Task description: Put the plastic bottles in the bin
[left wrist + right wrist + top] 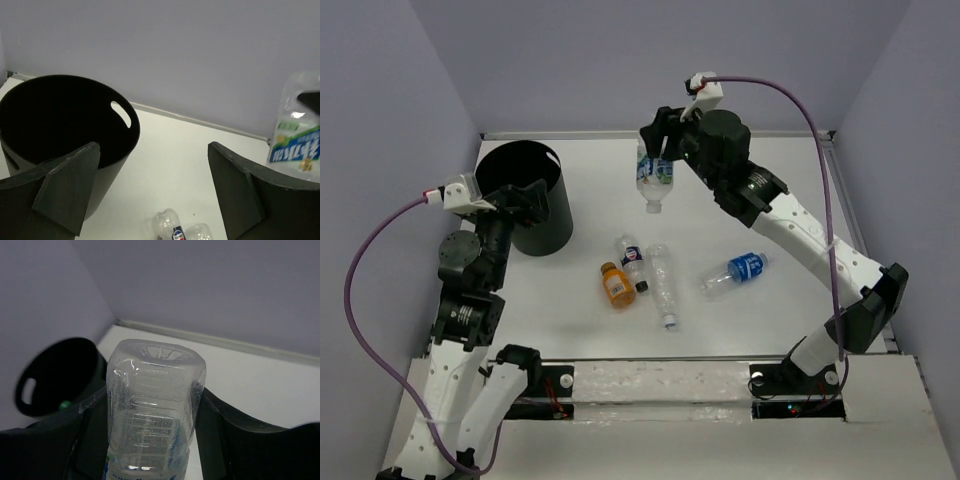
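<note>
Bin [552,232]: black, cylindrical, upright at the far left of the white table [800,180]. Its mouth is open and there is an oval handle slot in the wall. The interior is too dark to tell its contents.

Left gripper [532,198]: poised at the bin's near right rim. The jaws are spread to full width with nothing between them.

Right gripper [658,148]: at far centre, well to the right of the bin. The jaws are partly closed on the body of the inverted bottle [655,180], a finger pressed against each side.

Inverted bottle: clear crinkled plastic with a green-and-blue label. It hangs base up and cap down, clear of the table.

Four more bottles lie on their sides at mid-table.
- Long clear bottle [664,283]: lies near to far, cap toward the near edge.
- Blue-label bottle [738,270]: to the right of the long clear bottle and apart from it, lying at an angle.
- Orange bottle [615,286]: the leftmost of the four.
- Small dark-label bottle [632,258]: between the orange bottle and the long clear bottle, close to both. Contact cannot be confirmed.
</note>
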Tool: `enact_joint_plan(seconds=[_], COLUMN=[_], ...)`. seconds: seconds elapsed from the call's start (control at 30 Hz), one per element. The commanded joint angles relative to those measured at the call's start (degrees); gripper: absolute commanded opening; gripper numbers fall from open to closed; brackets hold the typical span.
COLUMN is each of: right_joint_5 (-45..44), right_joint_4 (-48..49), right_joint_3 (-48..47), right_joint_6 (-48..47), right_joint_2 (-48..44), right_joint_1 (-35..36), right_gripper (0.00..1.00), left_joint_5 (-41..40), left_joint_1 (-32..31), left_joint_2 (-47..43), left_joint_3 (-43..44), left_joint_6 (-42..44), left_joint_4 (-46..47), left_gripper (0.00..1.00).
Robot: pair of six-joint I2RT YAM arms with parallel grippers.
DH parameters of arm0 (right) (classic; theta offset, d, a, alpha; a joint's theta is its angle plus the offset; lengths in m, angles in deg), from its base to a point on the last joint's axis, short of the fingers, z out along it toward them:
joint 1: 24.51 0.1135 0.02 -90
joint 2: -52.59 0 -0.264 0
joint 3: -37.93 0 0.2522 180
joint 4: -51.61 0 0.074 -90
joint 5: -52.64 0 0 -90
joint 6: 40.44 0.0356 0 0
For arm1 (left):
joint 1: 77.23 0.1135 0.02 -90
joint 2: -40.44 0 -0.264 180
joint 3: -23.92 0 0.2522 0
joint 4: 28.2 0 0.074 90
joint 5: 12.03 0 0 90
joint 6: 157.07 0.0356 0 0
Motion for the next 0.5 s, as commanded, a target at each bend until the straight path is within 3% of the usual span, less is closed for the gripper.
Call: enact_joint_plan(seconds=[0.0, 0.17, 0.33, 0.47], right_joint_5=[10.3, 15.1, 18.0, 16.9], right_joint_4=[13.0, 24.8, 28.4, 35.3], right_joint_3=[-10.9, -24.1, -46.3, -53.5], right_joint_6=[0.6, 1.6, 3.6, 2.7], right_joint_2=[6.0, 18.3, 34.3, 45.6], right_joint_1=[4.6, 8.2, 9.3, 11.4], right_gripper=[0.44, 0.45, 0.45, 0.45], left_joint_5=[-1.0, -1.0, -4.1, -5.2], left_joint_1=[0.0, 0.0, -1.2, -2.8], left_joint_2=[-3.8, -8.8, -13.3, -15.8], left_joint_3=[-2.2, -3.9, -7.2, -8.6], left_joint_6=[-2.4, -5.9, -14.9, -20.0], left_joint_4=[-2.5, -10.3, -20.0, -22.9], left_gripper=[0.99, 0.99, 0.99, 0.99])
